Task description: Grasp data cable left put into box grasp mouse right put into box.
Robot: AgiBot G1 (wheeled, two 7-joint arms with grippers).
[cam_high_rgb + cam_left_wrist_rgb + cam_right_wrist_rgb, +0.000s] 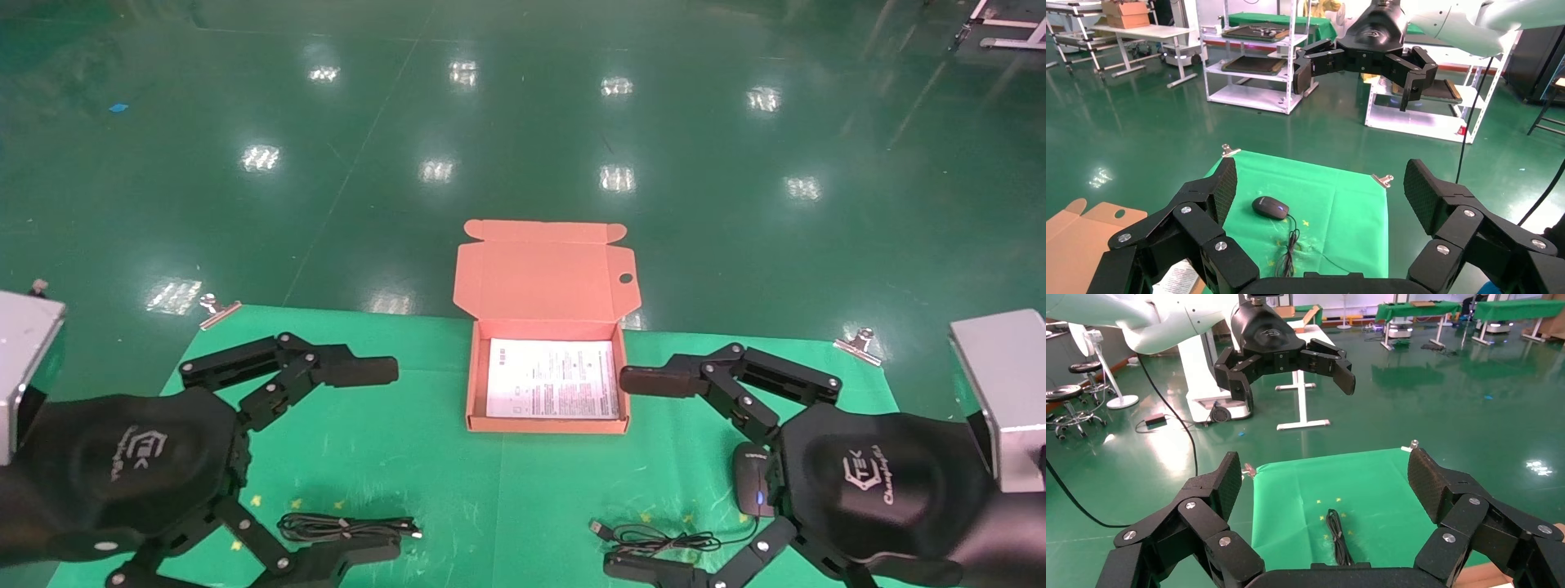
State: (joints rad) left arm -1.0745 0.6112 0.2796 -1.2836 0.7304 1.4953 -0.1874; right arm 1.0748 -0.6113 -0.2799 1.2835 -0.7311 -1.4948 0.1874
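Black cable [347, 527] lies left of the box [546, 425]; both end effectors, left [359, 457] and right [645, 472], gape apart, and thin loops may slip out.

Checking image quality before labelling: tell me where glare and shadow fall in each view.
Head view: ceiling lights glare in rows on the green floor; the box lining sheet looks washed out. Left wrist view: a bright patch on the floor beside the green mat; the mouse casts little shadow. Right wrist view: floor glare at the far side; the data cable reads clearly.
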